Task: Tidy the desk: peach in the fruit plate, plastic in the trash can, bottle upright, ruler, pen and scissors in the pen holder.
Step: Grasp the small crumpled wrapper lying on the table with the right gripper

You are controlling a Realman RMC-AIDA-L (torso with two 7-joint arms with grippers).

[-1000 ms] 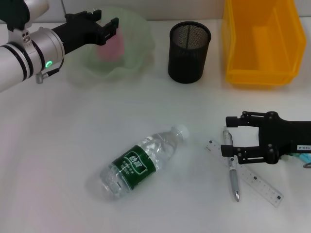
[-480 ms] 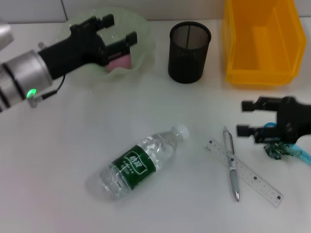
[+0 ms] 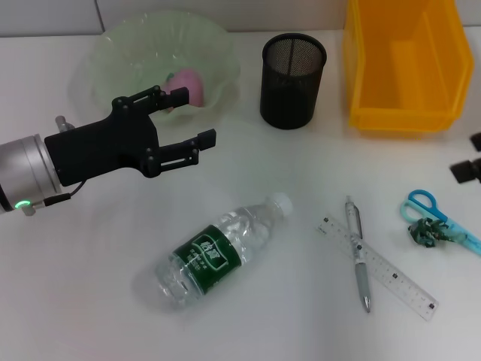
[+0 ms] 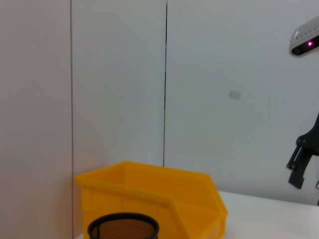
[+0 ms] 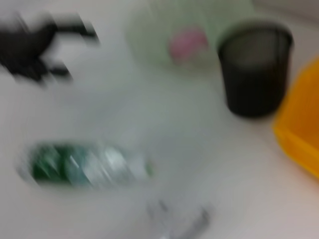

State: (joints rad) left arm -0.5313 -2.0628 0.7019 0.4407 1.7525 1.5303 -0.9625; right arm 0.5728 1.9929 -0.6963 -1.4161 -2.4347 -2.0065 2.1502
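Observation:
The pink peach (image 3: pixel 188 84) lies in the pale green fruit plate (image 3: pixel 120 53) at the back left. My left gripper (image 3: pixel 194 115) hovers just in front of the plate, open and empty. The clear bottle (image 3: pixel 222 252) with a green label lies on its side at centre front. To its right, the pen (image 3: pixel 358 256) lies crossed over the clear ruler (image 3: pixel 391 274). Blue-handled scissors (image 3: pixel 422 203) lie with crumpled plastic (image 3: pixel 427 232) on them. The black mesh pen holder (image 3: pixel 293 71) and yellow trash can (image 3: pixel 406 64) stand at the back. Only the fingertips (image 3: pixel 466 171) of my right gripper show at the right edge, apart.
The left wrist view shows the yellow bin (image 4: pixel 149 199), the pen holder's rim (image 4: pixel 123 230) and a white wall behind. In the right wrist view, the bottle (image 5: pixel 84 167), peach (image 5: pixel 187 44) and pen holder (image 5: pixel 254 69) appear smeared.
My left gripper has drawn back from over the plate toward the front, leaving the peach in the plate. My right gripper has pulled away from the pen and ruler to the right edge.

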